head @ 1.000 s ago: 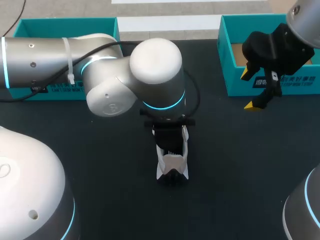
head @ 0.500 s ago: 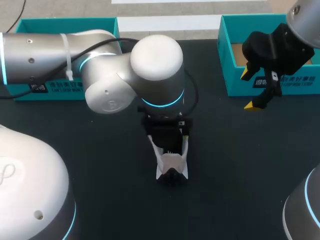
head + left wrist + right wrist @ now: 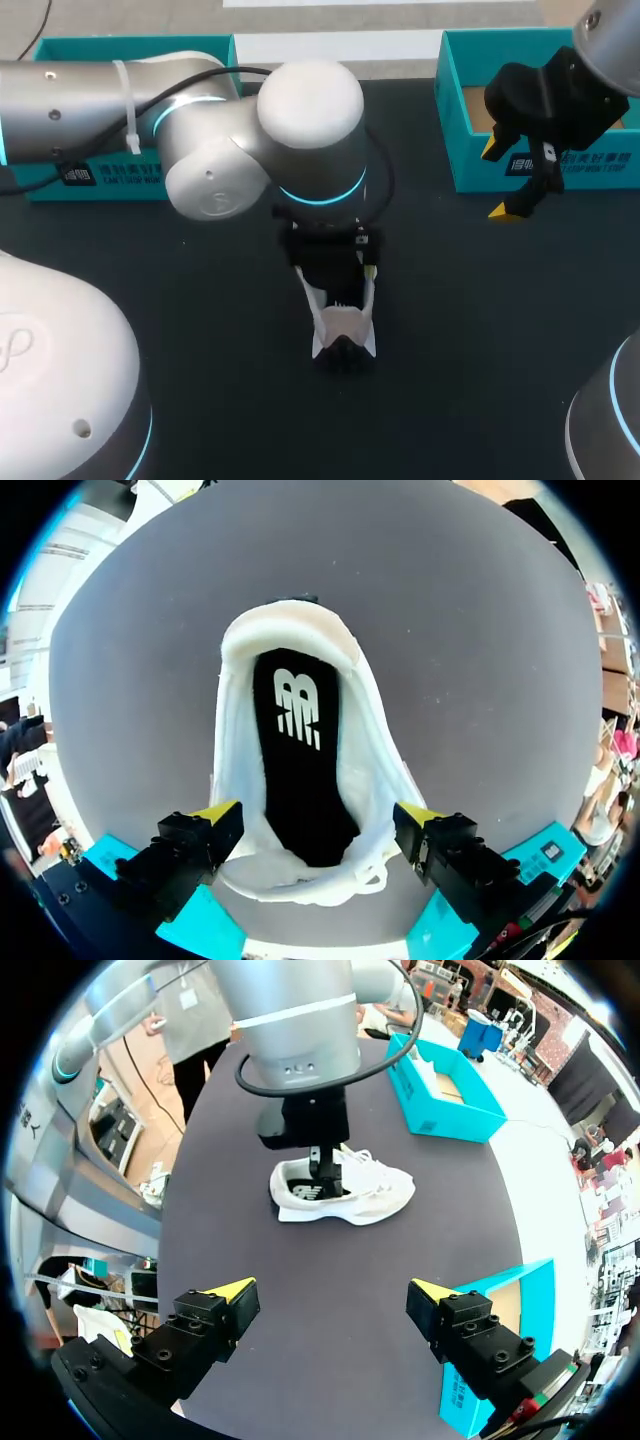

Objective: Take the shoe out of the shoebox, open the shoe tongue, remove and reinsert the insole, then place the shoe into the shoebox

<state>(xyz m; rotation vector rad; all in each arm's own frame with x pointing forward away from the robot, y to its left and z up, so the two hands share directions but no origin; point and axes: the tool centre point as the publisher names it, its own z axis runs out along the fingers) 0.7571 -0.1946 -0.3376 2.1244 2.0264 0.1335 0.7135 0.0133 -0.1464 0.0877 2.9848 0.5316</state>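
A white shoe [image 3: 341, 328] lies on the dark table [image 3: 200, 300] under my left arm. In the left wrist view its white upper [image 3: 236, 760] surrounds a black insole [image 3: 300, 780] lying flat inside. My left gripper [image 3: 318, 816] hangs over the shoe's opening, open, a yellow-tipped finger at each side of the upper and nothing held. In the head view that gripper [image 3: 338, 285] sits just behind the shoe. My right gripper [image 3: 503, 180] stands open and empty in front of the right teal shoebox [image 3: 455, 120]. From the right wrist view the shoe [image 3: 370, 1195] lies ahead of my right gripper [image 3: 330, 1295].
A second teal box [image 3: 130, 45] stands at the back left, partly behind my left arm. In the right wrist view one box [image 3: 440, 1110] lies beyond the shoe and the other [image 3: 500, 1305] is beside the right finger.
My left gripper's fingers have spread wide apart over the shoe's opening and the wrist has drawn back slightly. The shoe and the right arm have stayed still.
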